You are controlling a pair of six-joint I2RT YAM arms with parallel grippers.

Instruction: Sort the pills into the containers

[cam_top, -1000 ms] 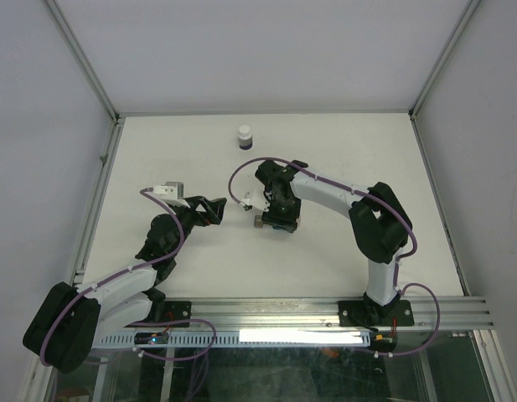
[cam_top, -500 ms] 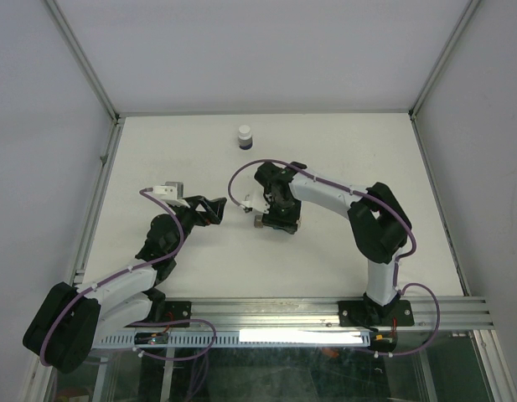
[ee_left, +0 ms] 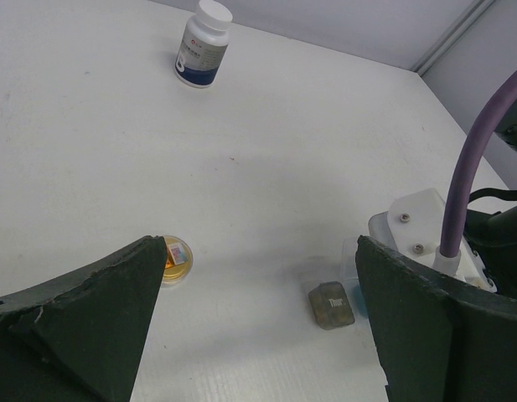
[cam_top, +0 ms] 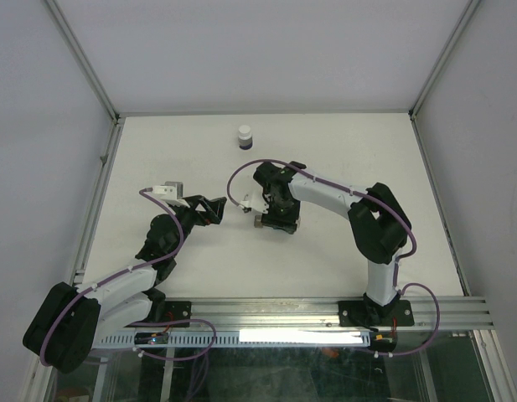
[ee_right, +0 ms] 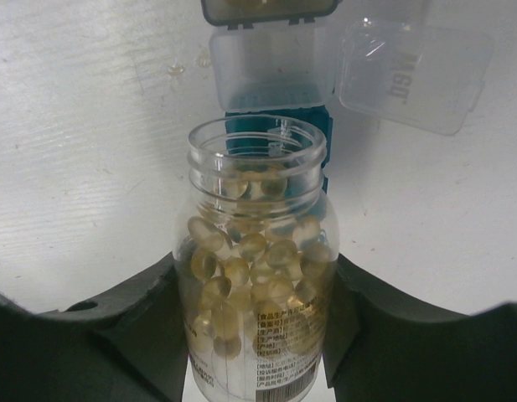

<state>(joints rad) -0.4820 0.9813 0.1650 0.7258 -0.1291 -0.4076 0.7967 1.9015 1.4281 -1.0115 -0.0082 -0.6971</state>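
Observation:
My right gripper (ee_right: 255, 293) is shut on a clear open-mouthed vial (ee_right: 258, 146) that has no cap. The vial is packed with yellow-tan pills (ee_right: 254, 255). Its mouth points at the teal-blue container (ee_right: 275, 117), whose clear lids (ee_right: 413, 71) stand open. The grey-brown container (ee_left: 331, 305) lies just beyond it, lid down, and also shows at the top edge of the right wrist view (ee_right: 266, 8). My left gripper (ee_left: 258, 276) is open and empty, a short way left of the containers. In the top view the right gripper (cam_top: 271, 216) hides the vial.
A white-capped round bottle (ee_left: 202, 43) stands at the far middle of the table (cam_top: 342, 151). A small round yellow-orange cap-like disc (ee_left: 176, 260) lies by my left finger. Metal frame rails (cam_top: 99, 193) edge the table.
The right gripper with the vial has edged slightly toward the far left. The left arm has not moved.

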